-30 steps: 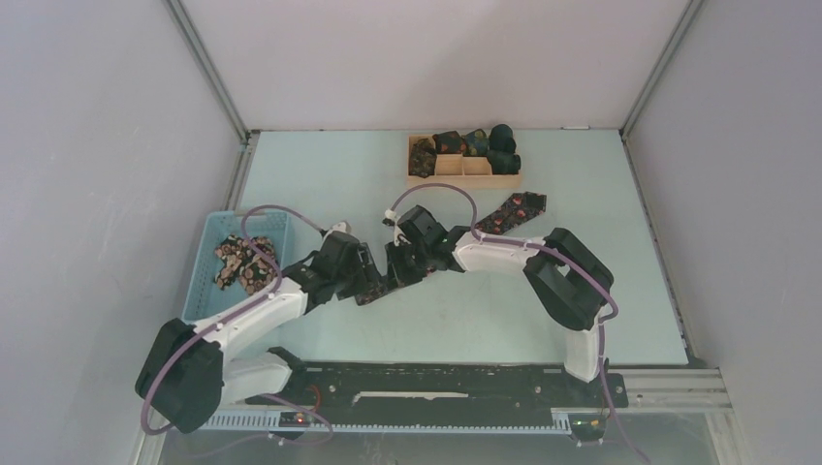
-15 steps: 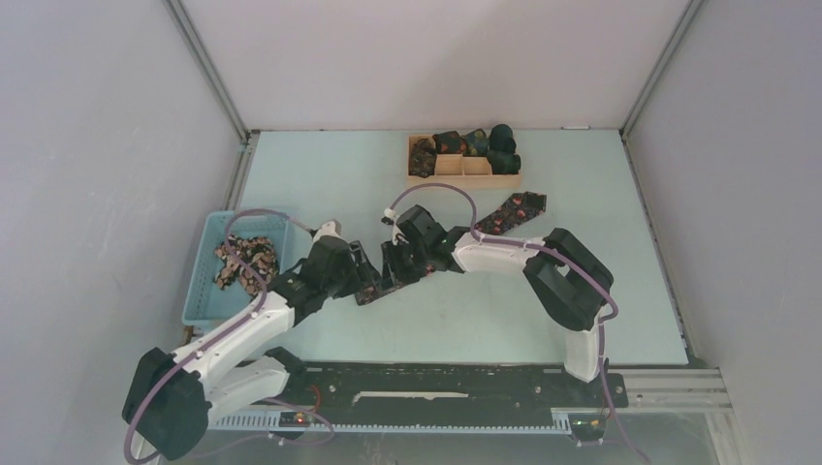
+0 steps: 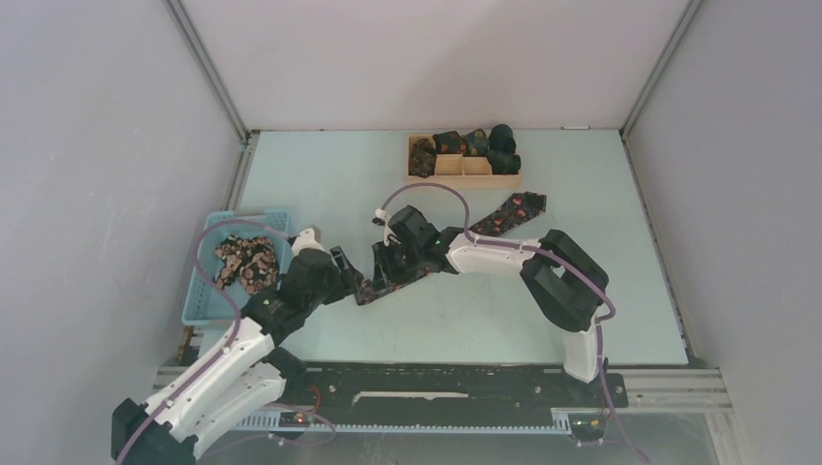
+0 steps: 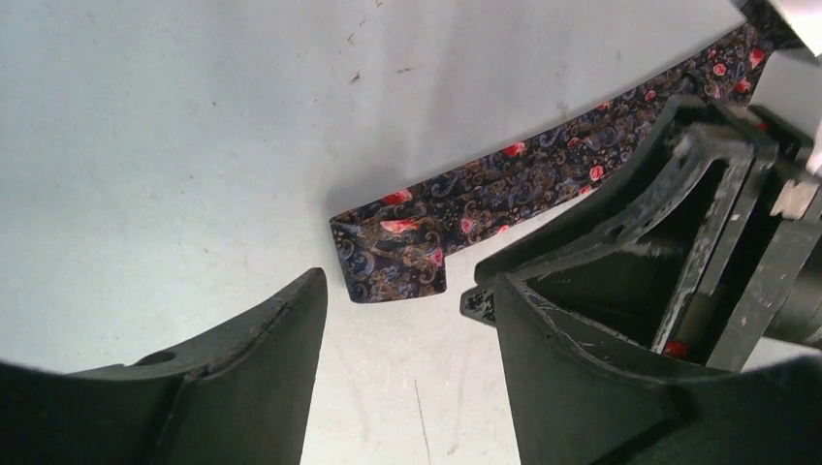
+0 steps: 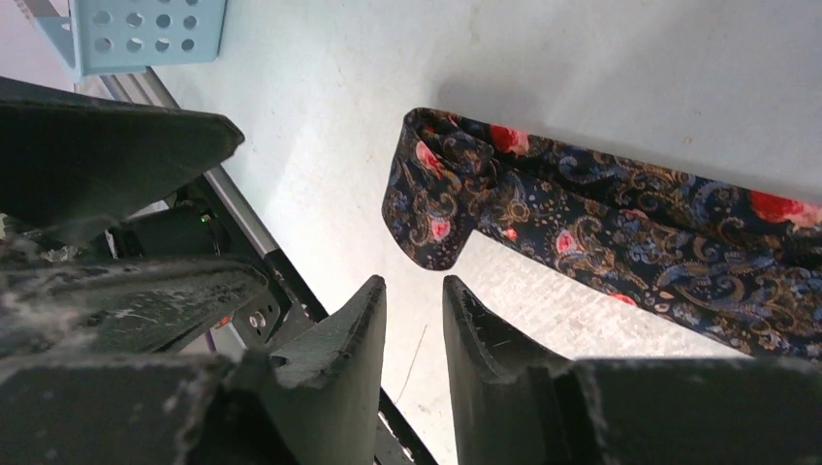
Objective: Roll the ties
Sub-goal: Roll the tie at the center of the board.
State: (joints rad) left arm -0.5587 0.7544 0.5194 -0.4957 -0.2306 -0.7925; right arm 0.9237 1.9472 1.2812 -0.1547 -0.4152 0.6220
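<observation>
One dark floral tie (image 3: 485, 221) lies flat and diagonal on the table, its near end (image 3: 364, 291) folded over once. That end shows in the left wrist view (image 4: 393, 254) and the right wrist view (image 5: 436, 194). My left gripper (image 3: 341, 275) is open and empty, just left of the tie's end, with its jaws (image 4: 407, 286) wide apart short of the fabric. My right gripper (image 3: 386, 268) hovers over the tie near the end. Its jaws (image 5: 412, 291) stand a narrow gap apart with nothing between them, just short of the fold.
A light-blue basket (image 3: 205, 281) at the left holds more loose ties (image 3: 246, 262). A wooden divided tray (image 3: 463, 180) at the back holds several rolled ties (image 3: 490, 145). The basket's corner shows in the right wrist view (image 5: 145, 34). The arms' base rail runs along the near edge.
My left gripper has risen a little, still close to the tie's end. My right gripper has shifted slightly left along the tie. The tie stays in place.
</observation>
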